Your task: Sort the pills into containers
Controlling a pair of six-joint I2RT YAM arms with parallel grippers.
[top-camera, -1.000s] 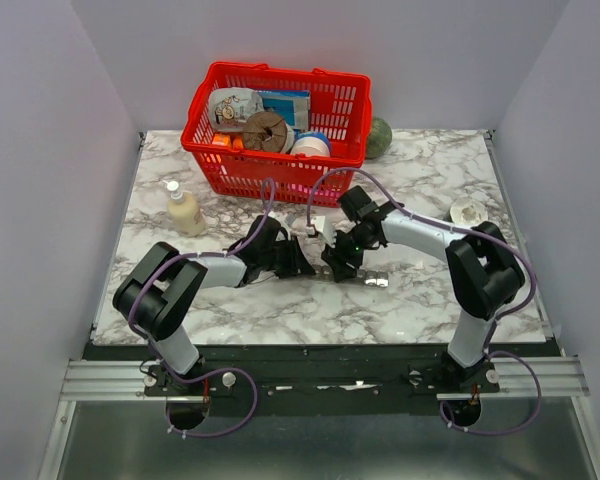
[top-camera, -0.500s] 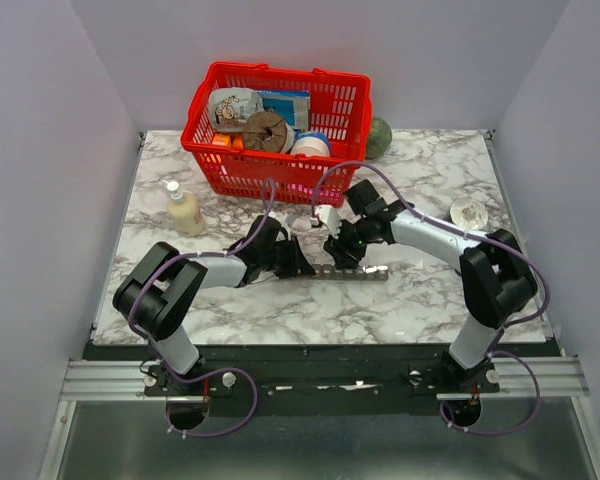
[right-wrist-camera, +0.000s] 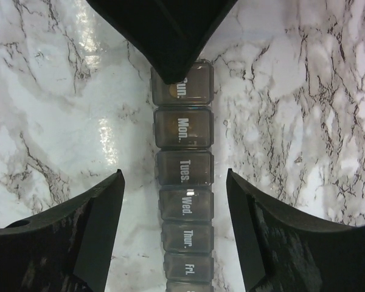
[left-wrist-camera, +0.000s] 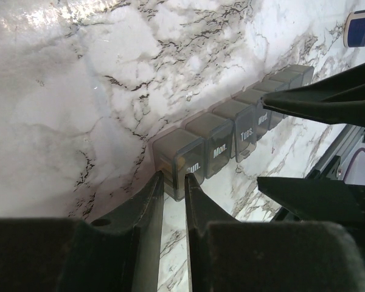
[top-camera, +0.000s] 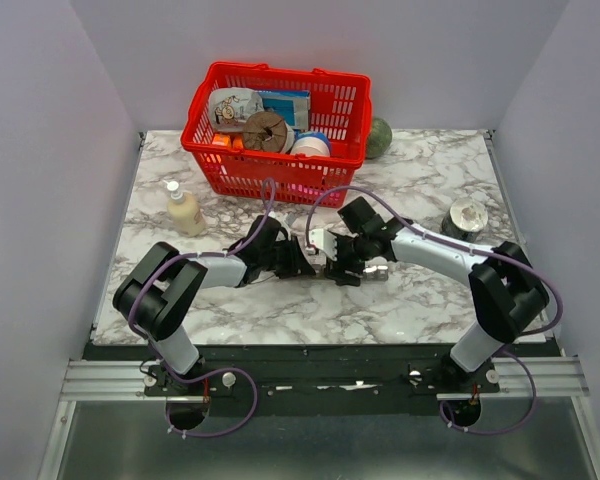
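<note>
The containers are a dark grey strip of day-labelled lidded compartments point(right-wrist-camera: 184, 128) lying on the marble; it also shows in the left wrist view point(left-wrist-camera: 222, 143) and partly in the top view point(top-camera: 375, 270). A small amber thing shows inside the "Sun." compartment point(right-wrist-camera: 173, 89). My left gripper point(left-wrist-camera: 174, 177) is nearly closed, its tips pinching the corner of the "Sun." end; in the top view it point(top-camera: 305, 262) meets the strip's left end. My right gripper point(right-wrist-camera: 174, 173) is open, its fingers astride the strip at "Tues." and "Wed." without touching; in the top view it point(top-camera: 342, 265) is close beside the left one.
A red basket point(top-camera: 280, 120) full of goods stands at the back. A cream pump bottle point(top-camera: 183, 208) is at the left, a green ball point(top-camera: 379, 137) behind the basket's right corner, and a small can with a silvery top point(top-camera: 467, 213) at the right.
My right gripper rose a little towards the basket, then came back down over the strip, ending close against the left gripper. The left arm has stayed in place.
</note>
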